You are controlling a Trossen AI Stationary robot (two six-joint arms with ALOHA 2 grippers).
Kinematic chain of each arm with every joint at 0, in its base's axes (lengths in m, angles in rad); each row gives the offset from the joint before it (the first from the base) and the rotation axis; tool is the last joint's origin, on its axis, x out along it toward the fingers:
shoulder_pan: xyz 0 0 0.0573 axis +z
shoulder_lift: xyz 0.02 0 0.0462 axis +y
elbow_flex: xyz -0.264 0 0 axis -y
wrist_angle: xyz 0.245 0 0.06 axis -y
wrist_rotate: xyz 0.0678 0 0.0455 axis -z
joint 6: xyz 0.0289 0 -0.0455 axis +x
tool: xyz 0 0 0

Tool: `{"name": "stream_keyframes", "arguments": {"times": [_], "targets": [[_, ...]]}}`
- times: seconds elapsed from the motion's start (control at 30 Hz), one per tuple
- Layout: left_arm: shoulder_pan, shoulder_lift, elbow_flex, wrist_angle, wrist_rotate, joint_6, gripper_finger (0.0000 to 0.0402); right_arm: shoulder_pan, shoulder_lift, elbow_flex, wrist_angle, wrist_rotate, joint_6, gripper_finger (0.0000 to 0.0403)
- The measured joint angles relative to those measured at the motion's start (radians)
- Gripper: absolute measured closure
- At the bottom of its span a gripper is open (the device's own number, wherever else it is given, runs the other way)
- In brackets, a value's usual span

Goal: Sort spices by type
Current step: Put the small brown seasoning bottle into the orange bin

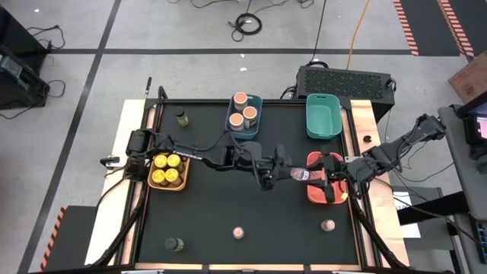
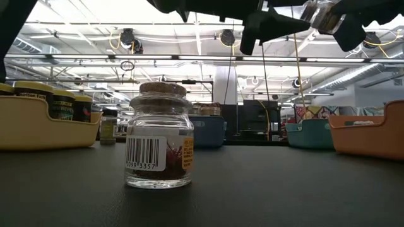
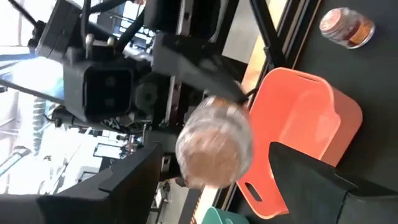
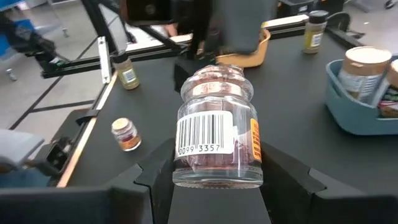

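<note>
A small glass jar (image 1: pixel 300 175) with a pinkish top and a barcode label hangs in the air left of the red bin (image 1: pixel 316 196). My right gripper (image 1: pixel 319 176) is shut on it. My left gripper (image 1: pixel 272 176) is open. Its fingers stand on either side of the jar's lid end (image 3: pixel 214 149), with a gap showing on each side. Yellow-lidded jars (image 1: pixel 167 171) stand in the tan bin at the left. Peach-topped jars (image 1: pixel 243 114) stand in the blue bin. My right gripper pinches the jar's glass body (image 4: pixel 181 168) between its two fingers, near the base. The fingers come level from the table's right side. The jar lies on its side, lid end (image 4: pixel 214 78) toward my left gripper, lifted clear of the table.
The teal bin (image 1: pixel 323 116) stands at the back right. Two small pinkish-topped jars (image 1: pixel 238 232) (image 1: pixel 328 225) stand near the front edge. One dark olive jar (image 1: pixel 181 116) stands at the back left, another (image 1: pixel 174 244) at the front left.
</note>
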Motion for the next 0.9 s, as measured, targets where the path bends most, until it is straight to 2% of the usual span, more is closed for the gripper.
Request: {"name": "stream_keyframes", "arguments": {"times": [0.43, 0.9], "targets": [[-0.027, 0.000, 0.000, -0.061, 0.042, -0.014, 0.0105, -0.034, 0.088, 0.000, 0.008, -0.086, 0.003, 0.0220], [-0.034, 0.000, 0.000, -0.124, 0.042, -0.041, 0.0105, -0.103, 0.158, 0.000, 0.126, -0.201, -0.055, 0.0220]]}}
